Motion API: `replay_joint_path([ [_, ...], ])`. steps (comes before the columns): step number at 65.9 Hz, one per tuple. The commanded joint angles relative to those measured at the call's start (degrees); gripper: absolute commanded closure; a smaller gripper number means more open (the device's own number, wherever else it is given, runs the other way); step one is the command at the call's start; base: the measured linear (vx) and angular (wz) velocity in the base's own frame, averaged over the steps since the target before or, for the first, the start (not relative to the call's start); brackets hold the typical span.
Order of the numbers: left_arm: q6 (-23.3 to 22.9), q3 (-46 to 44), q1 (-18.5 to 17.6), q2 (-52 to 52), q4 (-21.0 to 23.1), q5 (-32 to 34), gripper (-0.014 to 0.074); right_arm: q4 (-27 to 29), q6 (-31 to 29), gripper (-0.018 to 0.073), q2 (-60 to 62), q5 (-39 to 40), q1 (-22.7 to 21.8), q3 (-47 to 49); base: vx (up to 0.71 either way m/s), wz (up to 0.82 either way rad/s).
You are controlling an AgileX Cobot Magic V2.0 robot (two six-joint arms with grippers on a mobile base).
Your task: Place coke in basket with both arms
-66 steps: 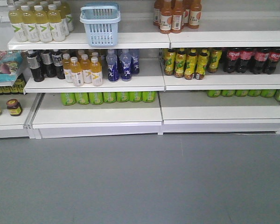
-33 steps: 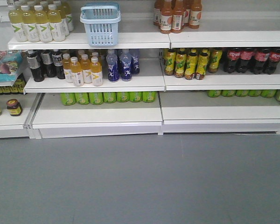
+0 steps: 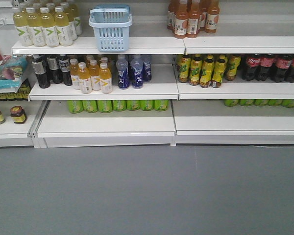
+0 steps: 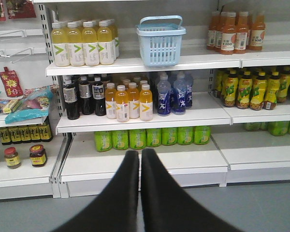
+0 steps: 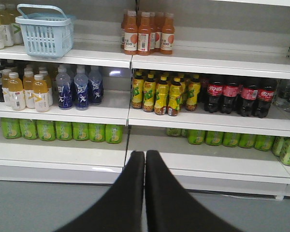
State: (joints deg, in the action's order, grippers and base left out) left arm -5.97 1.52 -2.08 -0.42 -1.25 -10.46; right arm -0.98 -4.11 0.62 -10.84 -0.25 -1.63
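The light blue basket (image 3: 110, 27) stands on the top shelf, left of centre, and shows in both wrist views (image 4: 161, 41) (image 5: 43, 31). The coke is in view on the middle shelf at right. My left gripper (image 4: 140, 152) is shut and empty, low in front of the bottom shelf, well below the basket. In the right wrist view my right gripper (image 5: 145, 153) is likewise shut and empty, facing the seam between the two shelf units. Neither arm appears in the front view.
White shelving (image 3: 105, 125) holds yellow, orange, purple and green drink bottles. Dark plastic cola bottles with red labels (image 3: 272, 66) (image 5: 237, 96) stand on the middle shelf at right. Jars (image 3: 7, 115) and snack bags sit far left. Grey floor (image 3: 147, 191) lies in front.
In the front view the shelves and basket have shifted slightly right and down, so the camera has moved a little. Nothing on the shelves has moved.
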Motion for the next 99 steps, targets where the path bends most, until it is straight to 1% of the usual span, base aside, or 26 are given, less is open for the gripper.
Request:
replay_joint_path([
  [1,0.0,-1.4,-0.2,-1.1,0.0,3.9,0.0603,-0.1,-0.5,0.0561,0.7,4.3,-0.2,-0.4,0.08,0.05],
  [99,0.0,-1.4,-0.2,-1.1,0.0,3.9,0.0603,-0.1,-0.5,0.0561,0.7,4.3,-0.2,-0.4,0.05,-0.02],
])
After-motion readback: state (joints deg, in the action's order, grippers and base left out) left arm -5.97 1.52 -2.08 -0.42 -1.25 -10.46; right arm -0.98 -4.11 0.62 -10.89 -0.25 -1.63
